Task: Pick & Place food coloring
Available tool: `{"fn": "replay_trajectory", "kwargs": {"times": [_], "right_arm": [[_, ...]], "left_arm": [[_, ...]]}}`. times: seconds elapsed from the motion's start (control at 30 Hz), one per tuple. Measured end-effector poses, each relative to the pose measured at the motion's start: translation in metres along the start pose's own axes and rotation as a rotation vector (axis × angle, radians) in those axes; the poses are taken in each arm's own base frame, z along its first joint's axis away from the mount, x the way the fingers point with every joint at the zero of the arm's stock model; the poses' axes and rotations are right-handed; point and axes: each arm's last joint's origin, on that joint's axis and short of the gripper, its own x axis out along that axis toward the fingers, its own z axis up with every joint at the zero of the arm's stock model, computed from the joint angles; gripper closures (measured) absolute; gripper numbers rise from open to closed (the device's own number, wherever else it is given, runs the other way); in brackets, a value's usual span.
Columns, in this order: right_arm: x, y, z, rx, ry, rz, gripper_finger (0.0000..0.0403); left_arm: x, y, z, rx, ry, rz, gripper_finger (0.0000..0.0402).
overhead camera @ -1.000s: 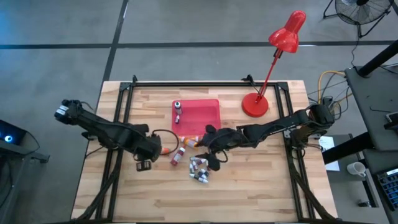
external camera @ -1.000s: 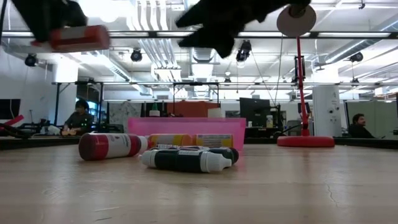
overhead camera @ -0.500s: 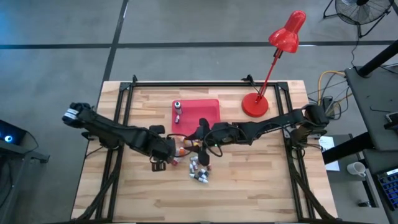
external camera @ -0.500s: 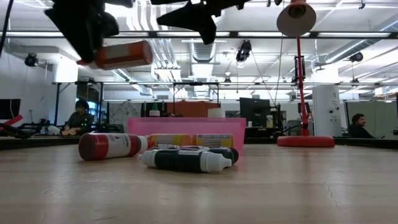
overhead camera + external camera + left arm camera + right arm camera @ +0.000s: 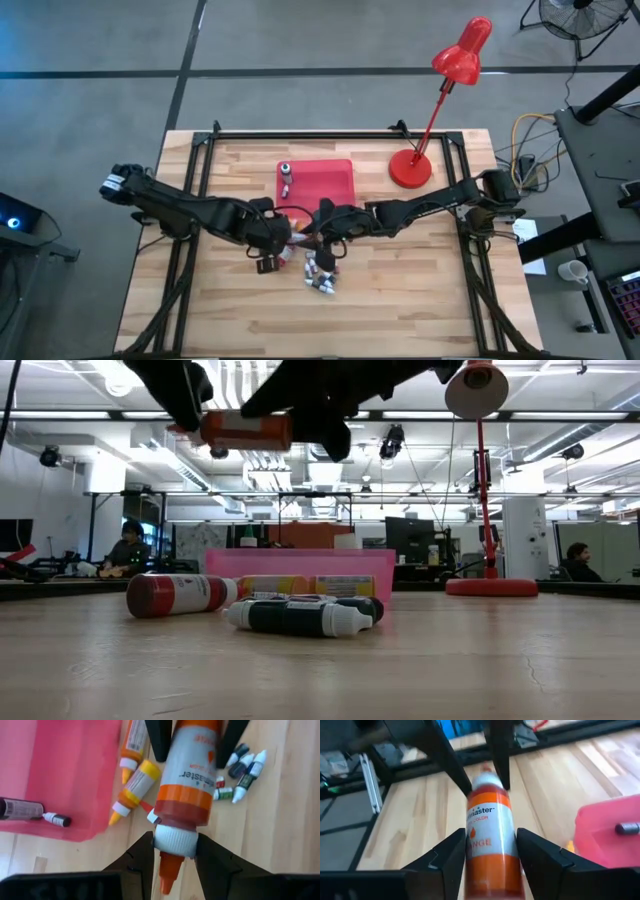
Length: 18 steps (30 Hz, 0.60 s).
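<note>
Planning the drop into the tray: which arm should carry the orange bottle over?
Right, probably. The left pincer grips the orange food coloring bottle only at its cap end. The right pincer is around the body, and the red tray lies close by.

Orange bottle: base cut off by the left wrist view's edge; its lower body likewise leaves the right wrist view. From above, both arms cover it almost wholly. Small bottles on the table: white caps. Distant people in the low view: blurred.
</note>
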Motion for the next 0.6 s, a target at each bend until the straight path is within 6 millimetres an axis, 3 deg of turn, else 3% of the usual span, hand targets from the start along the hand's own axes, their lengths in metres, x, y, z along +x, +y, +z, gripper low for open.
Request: {"fn": "replay_trajectory", "kwargs": {"times": [0.23,0.6], "right_arm": [[0.0002,-0.0015,-0.0047,-0.004,0.031,-0.007,0.0252],[0.0007,-0.0050,-0.0094,-0.026,0.053,-0.026,0.0241]], "left_arm": [[-0.0085,-0.0003,0.0067,0.009,-0.036,-0.008,0.0305],[-0.0090,0.0014,0.0084,0.009,-0.044,-0.006,0.0305]]}}
